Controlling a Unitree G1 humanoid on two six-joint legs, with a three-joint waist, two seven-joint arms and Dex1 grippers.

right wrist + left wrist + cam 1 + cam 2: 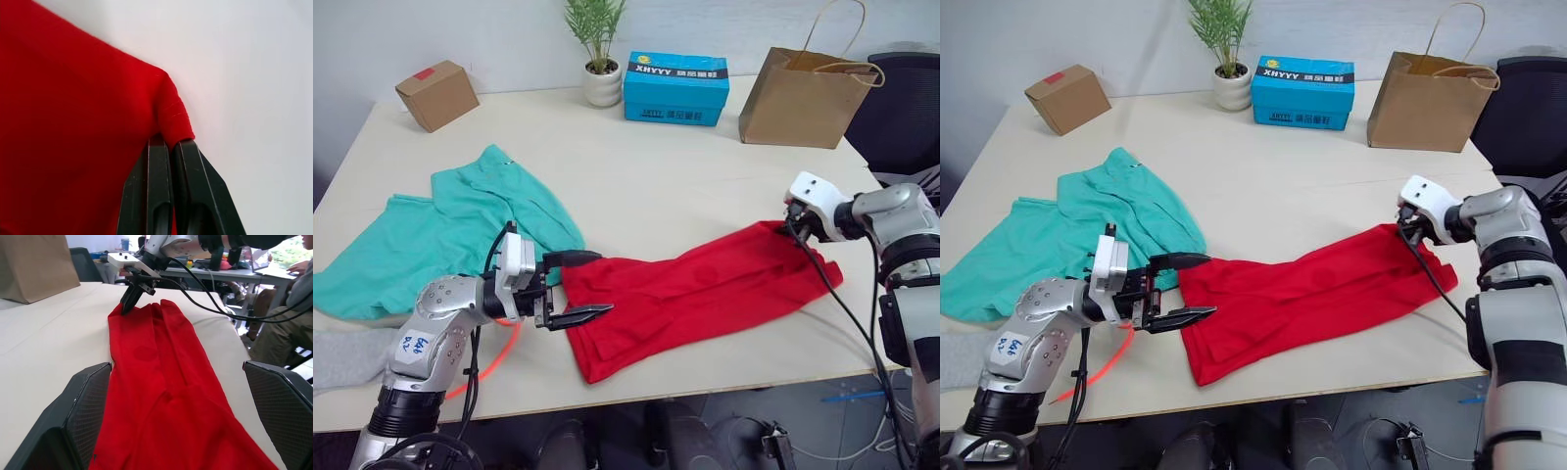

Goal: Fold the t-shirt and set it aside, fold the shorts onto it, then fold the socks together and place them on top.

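The red t-shirt (705, 289) lies as a long, narrow strip across the front of the table. My left gripper (589, 286) is open at its left end, held above the cloth (166, 396). My right gripper (170, 143) is shut on a corner of the t-shirt (73, 112) at its right end, also seen as the right gripper (131, 301) pinching the far end. The teal shorts (450, 235) are spread out at the left, their orange drawstring (494, 357) hanging by my left arm. A grey sock (342, 357) lies at the front left corner.
Along the back of the table (656, 166) stand a cardboard box (436, 94), a potted plant (600, 59), a blue box (675, 88) and a brown paper bag (808, 93). A black chair (906, 108) sits beyond the right edge. A seated person (283, 318) is off to the right.
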